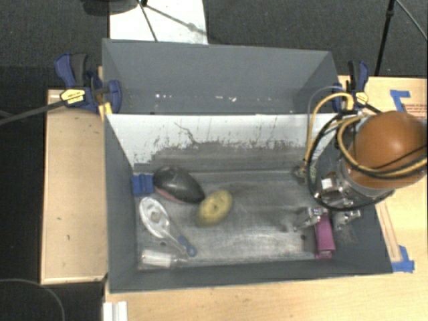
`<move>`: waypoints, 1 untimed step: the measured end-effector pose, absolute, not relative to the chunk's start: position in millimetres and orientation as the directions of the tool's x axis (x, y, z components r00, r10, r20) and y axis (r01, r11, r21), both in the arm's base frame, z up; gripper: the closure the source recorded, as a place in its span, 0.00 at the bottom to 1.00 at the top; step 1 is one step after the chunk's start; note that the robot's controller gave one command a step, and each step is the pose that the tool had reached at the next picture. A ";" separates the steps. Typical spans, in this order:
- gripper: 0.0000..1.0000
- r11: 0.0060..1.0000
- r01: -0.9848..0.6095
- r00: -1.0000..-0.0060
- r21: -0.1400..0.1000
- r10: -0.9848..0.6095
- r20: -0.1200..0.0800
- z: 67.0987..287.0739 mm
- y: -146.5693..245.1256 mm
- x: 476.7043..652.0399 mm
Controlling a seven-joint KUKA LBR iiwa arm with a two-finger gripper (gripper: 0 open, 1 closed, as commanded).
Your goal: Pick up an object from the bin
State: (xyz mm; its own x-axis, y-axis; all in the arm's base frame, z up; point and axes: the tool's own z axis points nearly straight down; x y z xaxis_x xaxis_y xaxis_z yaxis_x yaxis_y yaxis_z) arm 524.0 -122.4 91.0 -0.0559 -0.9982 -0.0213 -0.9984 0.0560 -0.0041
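Bin: we see a grey metal bin [221, 79] with tall sloped walls, open at the top.
Bin floor: the floor [261, 236] is worn and dull, with pale scuffs across its middle.
Back wall: we note dark scratches and streaks running down the lower part of the back wall [214, 136].
Room: dark carpet [27, 39] lies around the bin, and a black cable [30, 114] crosses it on the left.
Arm: the arm comes in from the right, its orange cover [388, 146] ringed by yellow and black cables.
Gripper: the gripper [314, 218] is low in the bin's right end, close to the right wall.
Gripper state: we cannot tell whether it is spread or pressed together.
Nearest thing: a purple block [325, 237] lies lengthwise just under the gripper, by the front right corner; we cannot tell whether the two touch.
Left end: a dark grey computer mouse [178, 184] lies by a small blue piece [140, 184] at the left wall.
Middle: a yellowish round lump [215, 207] sits just right of the mouse, well apart from the gripper.
Front left: a clear plastic spoon [159, 221] with a blue tip and a clear tube [157, 259] lie near the front wall.
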 end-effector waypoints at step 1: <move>1.00 0.066 -0.998 -0.066 -0.004 -0.998 -0.004 91.4 -133.6 523.5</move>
State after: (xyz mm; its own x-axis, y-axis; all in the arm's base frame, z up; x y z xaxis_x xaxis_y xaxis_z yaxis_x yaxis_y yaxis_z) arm 523.5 -133.6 91.4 -0.0661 -0.9978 -0.0036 -0.9978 0.0661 -0.0039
